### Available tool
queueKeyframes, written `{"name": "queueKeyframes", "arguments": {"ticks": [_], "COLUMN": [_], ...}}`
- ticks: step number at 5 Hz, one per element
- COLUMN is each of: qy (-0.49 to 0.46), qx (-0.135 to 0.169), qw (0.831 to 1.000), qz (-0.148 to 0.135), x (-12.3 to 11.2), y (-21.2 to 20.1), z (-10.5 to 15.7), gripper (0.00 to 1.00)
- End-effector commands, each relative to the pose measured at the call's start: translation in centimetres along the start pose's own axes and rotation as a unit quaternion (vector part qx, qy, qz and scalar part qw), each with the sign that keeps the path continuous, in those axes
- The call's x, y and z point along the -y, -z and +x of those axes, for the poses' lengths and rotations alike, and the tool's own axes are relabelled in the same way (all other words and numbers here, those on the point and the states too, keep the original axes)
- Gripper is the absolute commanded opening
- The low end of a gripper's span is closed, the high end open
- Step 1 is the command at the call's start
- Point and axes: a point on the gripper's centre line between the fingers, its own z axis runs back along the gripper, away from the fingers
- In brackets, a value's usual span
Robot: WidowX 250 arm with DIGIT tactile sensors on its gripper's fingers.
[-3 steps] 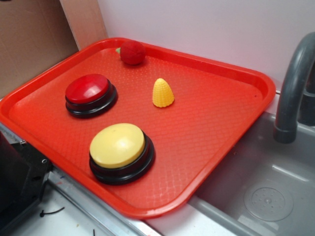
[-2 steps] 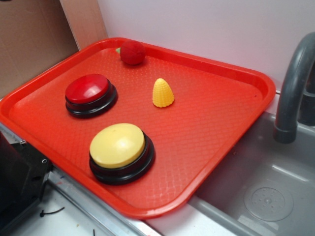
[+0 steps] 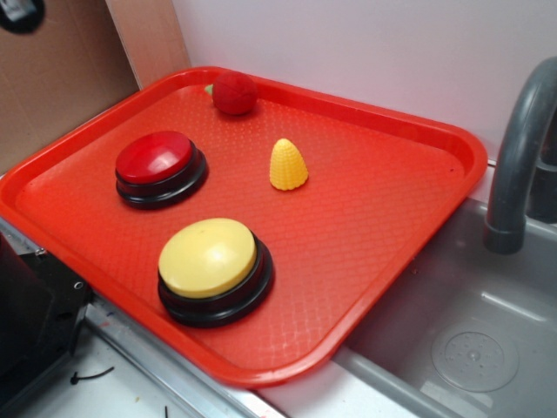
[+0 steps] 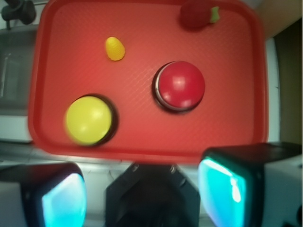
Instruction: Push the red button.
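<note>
Altogether, one red button (image 3: 155, 158), one yellow button (image 3: 209, 257), untouched.

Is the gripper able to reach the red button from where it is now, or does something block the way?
Probably yes. The gripper hangs open, high above the tray's near edge, and nothing covers the red button. The yellow button and the yellow cone stand apart from it.

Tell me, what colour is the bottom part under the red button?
Black; the red button sits on a black base, clearest in the exterior view.

Red tray (image 3: 409, 165) (buttons, toys aboard)
</note>
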Motion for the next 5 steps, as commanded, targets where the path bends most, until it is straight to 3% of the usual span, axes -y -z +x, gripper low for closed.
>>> {"name": "queueKeyframes", "arguments": {"ticks": [1,2,5], "qy": [0.062,0.084,0.121], "qx": [0.010,-0.032,-0.036], "qw": [0.998,0.996,0.992], "qz": [-0.020,-0.008,0.013], "x": [-2.5,-3.0,-2.5], "y": [6.3,10.4,15.8], "z": [2.9,3.9,4.8], "gripper": [1.00,1.00,1.00]}}
